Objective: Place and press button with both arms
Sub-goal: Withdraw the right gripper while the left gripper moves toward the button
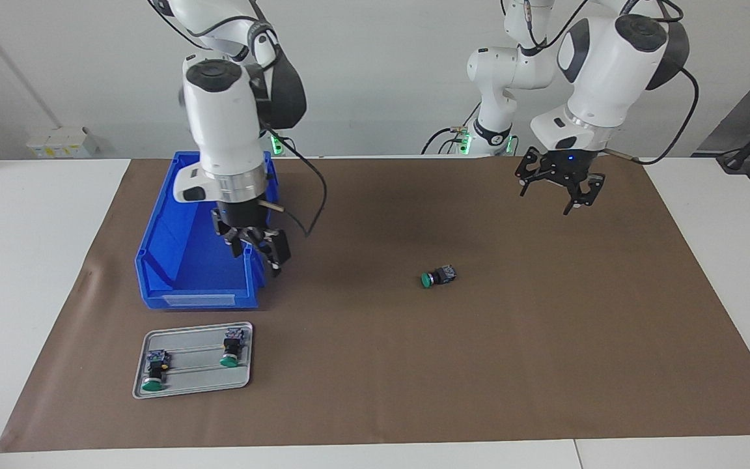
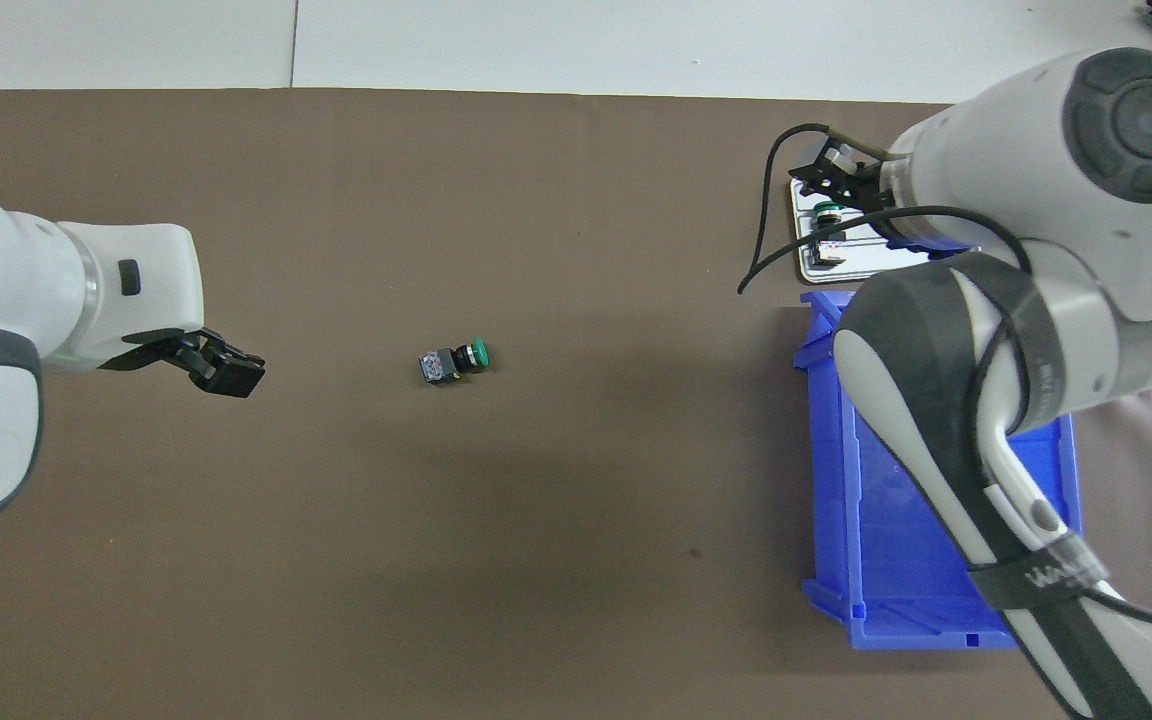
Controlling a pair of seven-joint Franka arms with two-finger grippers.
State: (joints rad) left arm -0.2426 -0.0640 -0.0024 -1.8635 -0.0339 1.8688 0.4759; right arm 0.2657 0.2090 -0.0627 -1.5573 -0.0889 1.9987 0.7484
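Three green-capped buttons are showing: two are lying on the metal tray [image 1: 147, 339] toward the right arm's end of the tabletop [image 1: 544, 365], and one button [image 1: 439, 277] is lying on its side on the brown mat, alone near the middle, cap pointing toward the right arm's end. That placement is probably leaving it reachable for either arm, with the tray serving as stock and the blue bin [image 1: 160, 260] sitting just nearer to the robots than the tray. The right hand [image 1: 259, 251] is hanging over the bin's open edge, fingers wide open and holding nothing. The left hand [image 1: 560, 182] is hovering above the mat toward the left arm's end, fingers spread wide and empty. The lone button is lying well apart from both hands, on the mat between them, and somewhat closer to the left hand.
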